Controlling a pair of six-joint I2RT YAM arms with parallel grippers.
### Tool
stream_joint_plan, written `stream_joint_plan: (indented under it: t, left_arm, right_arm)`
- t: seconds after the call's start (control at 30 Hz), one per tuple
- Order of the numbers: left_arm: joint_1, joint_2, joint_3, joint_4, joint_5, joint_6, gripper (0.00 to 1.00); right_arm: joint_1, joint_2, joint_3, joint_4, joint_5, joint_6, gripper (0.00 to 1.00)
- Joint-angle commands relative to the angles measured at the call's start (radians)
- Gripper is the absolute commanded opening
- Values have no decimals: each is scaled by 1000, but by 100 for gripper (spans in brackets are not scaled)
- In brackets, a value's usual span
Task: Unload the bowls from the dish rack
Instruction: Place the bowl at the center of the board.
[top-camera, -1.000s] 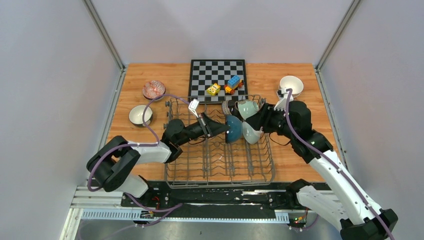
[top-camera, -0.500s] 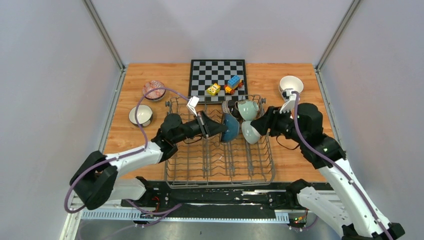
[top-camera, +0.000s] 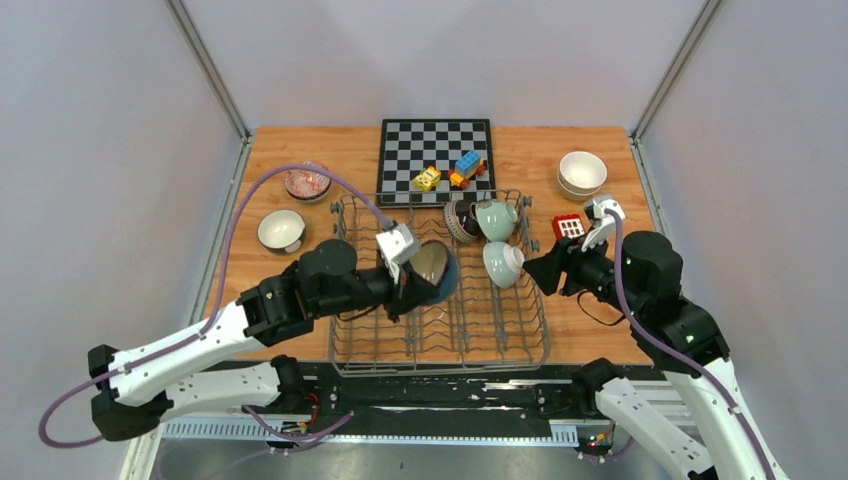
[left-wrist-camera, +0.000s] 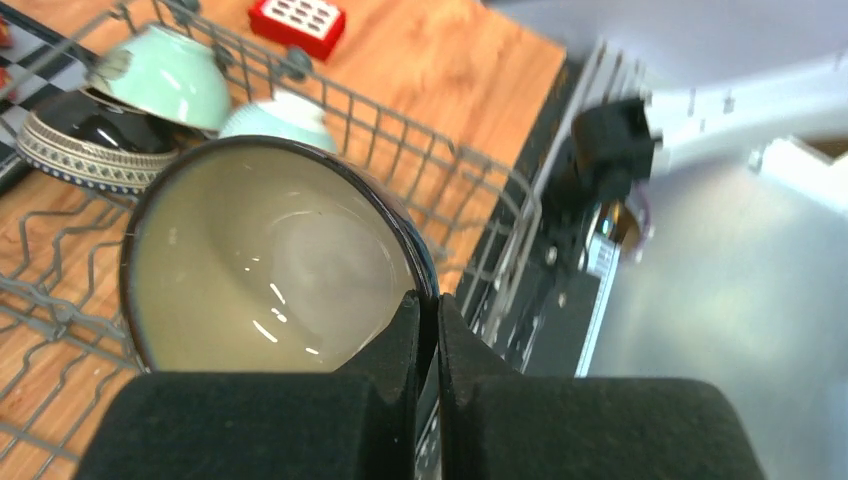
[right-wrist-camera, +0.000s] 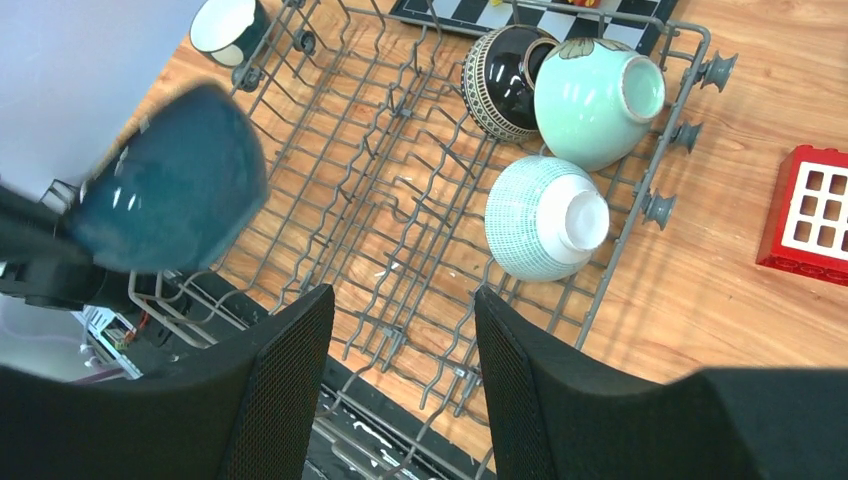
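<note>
L end effector (left-wrist-camera: 427, 300) clamped on teal bowl (left-wrist-camera: 262, 258) rim, bowl held over dish rack (top-camera: 440, 362). R end effector (right-wrist-camera: 402, 295) jaws apart, empty, at rack's right side. Crosshatched bowl (top-camera: 503, 262), mint bowl (top-camera: 496, 218) and dark bowl (top-camera: 462, 220) sit in rack's far-right corner. Cream stack (top-camera: 582, 172) on counter (top-camera: 255, 275) far right, prob 2 bowls.

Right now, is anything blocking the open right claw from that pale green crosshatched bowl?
Only the wire side wall of the dish rack, standing beside the crosshatched bowl on the side toward the right gripper. Nothing visible covers the bowl from above.
</note>
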Motion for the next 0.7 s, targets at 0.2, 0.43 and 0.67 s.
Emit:
stream_joint_plan:
  t: [0.2, 0.43, 0.67]
  left_arm:
    - [-428, 44, 153, -365, -543, 435, 0]
    - [-679, 142, 167, -512, -719, 652, 0]
    - [-727, 140, 99, -516, -589, 827, 0]
  right_arm:
    - [-13, 88, 109, -37, -52, -24, 57]
    - [27, 273, 262, -137, -191, -57, 54]
    - [373, 427, 422, -298, 107, -117, 55]
